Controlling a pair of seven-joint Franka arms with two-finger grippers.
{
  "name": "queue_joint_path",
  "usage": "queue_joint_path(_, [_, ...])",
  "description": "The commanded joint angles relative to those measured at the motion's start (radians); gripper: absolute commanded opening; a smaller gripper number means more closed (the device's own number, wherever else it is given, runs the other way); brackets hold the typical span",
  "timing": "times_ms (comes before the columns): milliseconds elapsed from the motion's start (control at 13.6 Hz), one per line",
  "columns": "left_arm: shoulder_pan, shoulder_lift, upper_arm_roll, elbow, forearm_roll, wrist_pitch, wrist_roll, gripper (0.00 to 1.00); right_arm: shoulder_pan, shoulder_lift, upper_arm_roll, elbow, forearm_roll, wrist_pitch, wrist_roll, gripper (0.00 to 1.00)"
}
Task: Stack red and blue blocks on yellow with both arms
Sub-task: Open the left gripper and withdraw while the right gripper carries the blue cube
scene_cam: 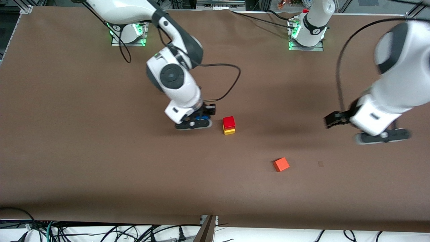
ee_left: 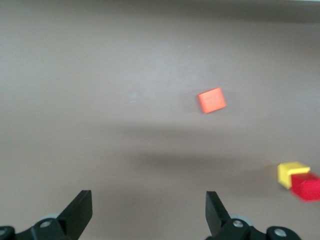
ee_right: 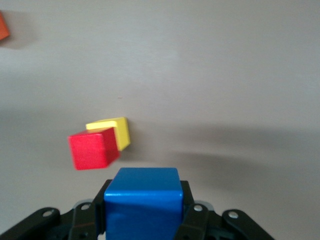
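The red block (scene_cam: 229,122) sits on the yellow cube (scene_cam: 229,131) at mid table. Both also show in the right wrist view, red (ee_right: 92,148) on yellow (ee_right: 116,131), and in the left wrist view, red (ee_left: 306,186) and yellow (ee_left: 290,172). My right gripper (scene_cam: 201,118) is shut on the blue block (ee_right: 142,202) and holds it in the air just beside the stack, toward the right arm's end. In the front view only a sliver of blue (scene_cam: 202,118) shows. My left gripper (ee_left: 149,220) is open and empty, up over bare table near the left arm's end.
An orange cube (scene_cam: 281,164) lies on the brown table nearer the front camera than the stack; it also shows in the left wrist view (ee_left: 211,100). A black cable (scene_cam: 231,72) trails from the right arm. The arm bases (scene_cam: 305,37) stand along the table's back edge.
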Motion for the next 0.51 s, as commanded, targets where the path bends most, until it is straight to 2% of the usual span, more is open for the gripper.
queue_joint_path(0, [0.078, -0.071, -0.010, -0.029, -0.021, -0.082, 0.129, 1.00, 0.083, 0.121, -0.031, 0.170, -0.052, -0.018, 0.064, 0.15])
queue_joint_path(147, [0.086, -0.131, 0.008, -0.064, -0.018, -0.096, 0.163, 1.00, 0.163, 0.159, -0.092, 0.221, -0.060, -0.015, 0.084, 0.15])
queue_joint_path(293, [0.093, -0.185, 0.024, -0.153, -0.050, -0.095, 0.164, 1.00, 0.224, 0.184, -0.159, 0.260, -0.058, -0.004, 0.087, 0.15])
queue_joint_path(440, [0.101, -0.196, 0.039, -0.172, -0.100, -0.095, 0.156, 1.00, 0.232, 0.201, -0.163, 0.272, -0.058, 0.019, 0.098, 0.15])
